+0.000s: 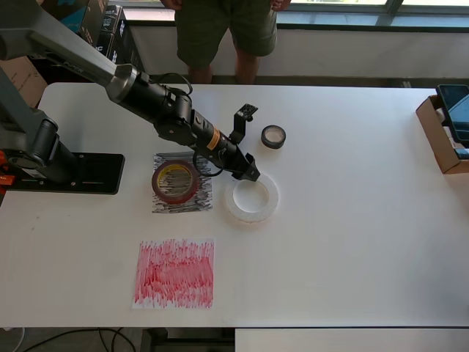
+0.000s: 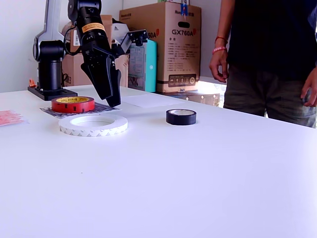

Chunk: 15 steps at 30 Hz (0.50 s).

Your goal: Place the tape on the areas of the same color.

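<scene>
Overhead view: the gripper (image 1: 251, 174), partly open and empty, hovers at the white ring's (image 1: 252, 199) rim. Three rolls, counting the red ring (image 1: 175, 182) and black roll (image 1: 273, 136).

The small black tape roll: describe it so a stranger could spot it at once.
Start at the white table and find the robot's gripper. Just beyond it, toward the standing person, sits the small black tape roll on bare tabletop. It is the smallest, darkest roll, on no paper.

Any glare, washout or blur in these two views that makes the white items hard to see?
Overhead view: sharp, evenly lit; the white tape ring shows only by its faint outline on the white table, and no white sheet can be made out. Exterior view: bright backlight washes out the table's far edge near the white sheet; the gripper and red tape roll remain crisp.
</scene>
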Each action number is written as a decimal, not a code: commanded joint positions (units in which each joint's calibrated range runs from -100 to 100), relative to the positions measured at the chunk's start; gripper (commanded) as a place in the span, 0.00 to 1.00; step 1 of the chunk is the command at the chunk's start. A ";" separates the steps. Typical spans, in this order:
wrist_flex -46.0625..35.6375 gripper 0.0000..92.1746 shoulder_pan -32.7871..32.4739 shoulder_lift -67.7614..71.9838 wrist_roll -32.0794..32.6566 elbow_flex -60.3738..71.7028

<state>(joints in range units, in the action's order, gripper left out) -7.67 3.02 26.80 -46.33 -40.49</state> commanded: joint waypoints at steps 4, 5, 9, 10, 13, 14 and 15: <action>0.66 0.70 0.05 0.05 -5.57 -1.00; 0.66 0.70 0.13 0.05 -5.57 -1.18; 0.66 0.70 0.91 1.27 -5.65 -2.81; 0.66 0.70 1.23 1.45 -5.65 -3.18; 0.66 0.70 1.78 1.74 -6.06 -3.90; 0.66 0.70 1.94 1.74 -6.06 -4.09; 0.66 0.70 1.94 1.74 -6.06 -4.27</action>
<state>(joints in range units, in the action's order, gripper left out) -6.32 4.61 28.82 -52.16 -44.39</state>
